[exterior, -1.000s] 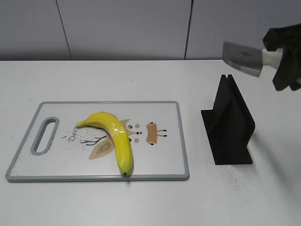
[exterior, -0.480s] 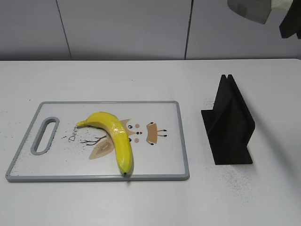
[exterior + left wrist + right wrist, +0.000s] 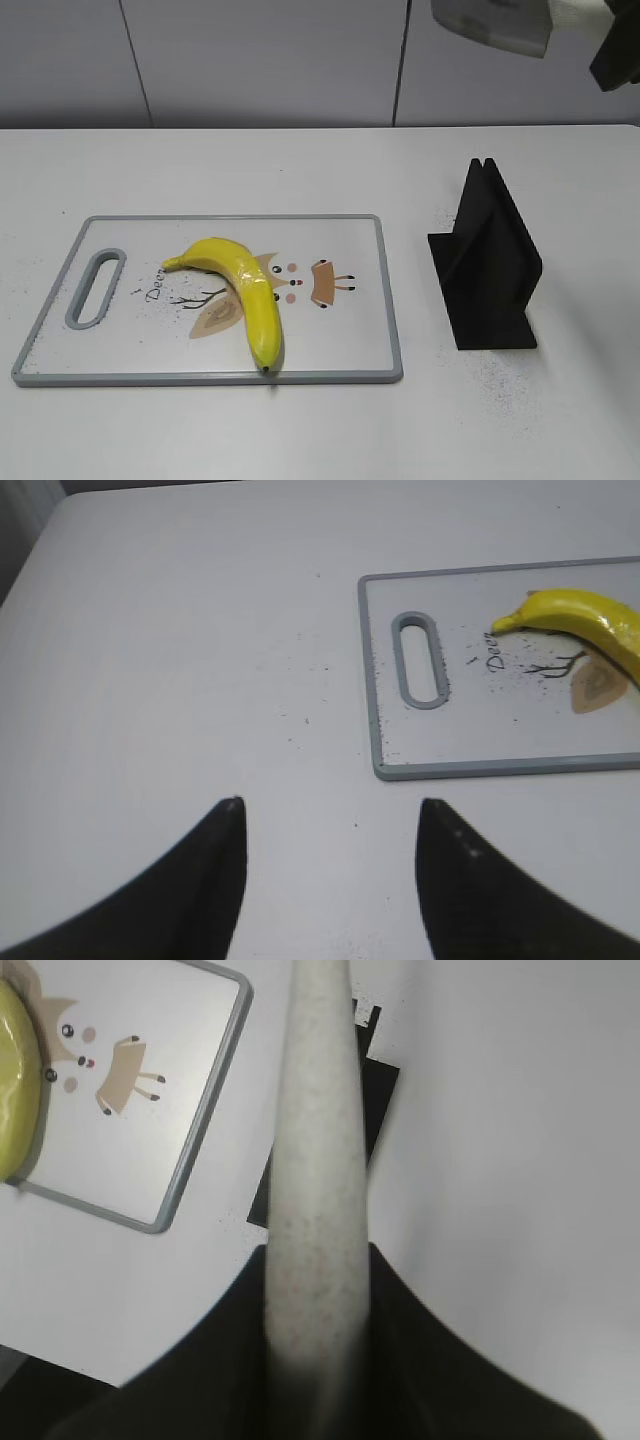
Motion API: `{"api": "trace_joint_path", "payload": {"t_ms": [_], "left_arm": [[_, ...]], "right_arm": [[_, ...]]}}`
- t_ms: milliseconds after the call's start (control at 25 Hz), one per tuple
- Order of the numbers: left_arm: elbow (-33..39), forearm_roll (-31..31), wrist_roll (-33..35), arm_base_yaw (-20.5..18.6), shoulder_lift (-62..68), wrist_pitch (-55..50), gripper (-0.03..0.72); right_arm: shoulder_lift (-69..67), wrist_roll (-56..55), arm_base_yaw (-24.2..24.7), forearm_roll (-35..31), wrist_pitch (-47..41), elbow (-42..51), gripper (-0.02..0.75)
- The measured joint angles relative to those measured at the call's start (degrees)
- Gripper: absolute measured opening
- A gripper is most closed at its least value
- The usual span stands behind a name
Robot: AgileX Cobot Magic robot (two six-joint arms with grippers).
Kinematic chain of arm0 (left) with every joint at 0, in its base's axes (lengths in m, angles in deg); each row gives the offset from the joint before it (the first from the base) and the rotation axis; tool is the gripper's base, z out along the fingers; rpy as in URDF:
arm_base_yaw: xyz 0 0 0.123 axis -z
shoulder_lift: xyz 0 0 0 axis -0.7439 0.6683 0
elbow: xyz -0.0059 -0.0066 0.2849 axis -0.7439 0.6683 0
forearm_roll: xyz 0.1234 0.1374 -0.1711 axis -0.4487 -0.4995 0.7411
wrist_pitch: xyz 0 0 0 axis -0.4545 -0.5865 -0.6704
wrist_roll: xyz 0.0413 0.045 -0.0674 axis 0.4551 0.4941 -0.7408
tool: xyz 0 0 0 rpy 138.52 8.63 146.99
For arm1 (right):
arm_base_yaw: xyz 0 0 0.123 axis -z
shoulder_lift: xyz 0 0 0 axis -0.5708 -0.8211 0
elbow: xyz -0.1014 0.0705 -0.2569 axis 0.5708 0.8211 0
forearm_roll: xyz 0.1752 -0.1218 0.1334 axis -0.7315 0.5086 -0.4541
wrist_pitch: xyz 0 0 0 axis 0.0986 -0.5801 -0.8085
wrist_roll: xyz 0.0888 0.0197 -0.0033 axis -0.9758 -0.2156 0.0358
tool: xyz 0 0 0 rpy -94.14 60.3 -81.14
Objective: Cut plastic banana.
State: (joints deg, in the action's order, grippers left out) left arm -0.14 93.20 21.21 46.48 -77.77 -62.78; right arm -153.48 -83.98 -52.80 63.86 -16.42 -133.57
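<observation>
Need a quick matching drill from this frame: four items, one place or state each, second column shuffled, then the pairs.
Items:
1. banana
2. knife
3. black stand
4. left gripper

States:
A. held up in the air by the right gripper
B. open, over bare table beside the cutting board
C. lying uncut on the cutting board
D. standing on the table, right of the cutting board, nothing in it

Pairs: 1-C, 2-A, 3-D, 4-B
</observation>
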Motion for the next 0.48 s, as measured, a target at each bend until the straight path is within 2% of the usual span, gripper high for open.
{"api": "trace_joint_path", "payload": {"t_ms": [200, 320, 480], "left_arm": [[-4.33, 3.18, 4.78, 0.00, 9.20, 3.95, 0.508], [-7.49, 4.41, 9.35, 0.00, 16.23, 7.90, 0.508], [-11.93, 9.87, 18.98, 0.00, 26.88, 10.37, 0.508]], "right_arm": [[-3.53, 7.44, 0.00, -0.36, 0.00, -1.26, 0.165], [-5.42, 16.24, 0.00, -3.38, 0.00, -1.79, 0.165], [-7.52, 26.54, 0.00, -8.26, 0.00, -2.05, 0.165]]}}
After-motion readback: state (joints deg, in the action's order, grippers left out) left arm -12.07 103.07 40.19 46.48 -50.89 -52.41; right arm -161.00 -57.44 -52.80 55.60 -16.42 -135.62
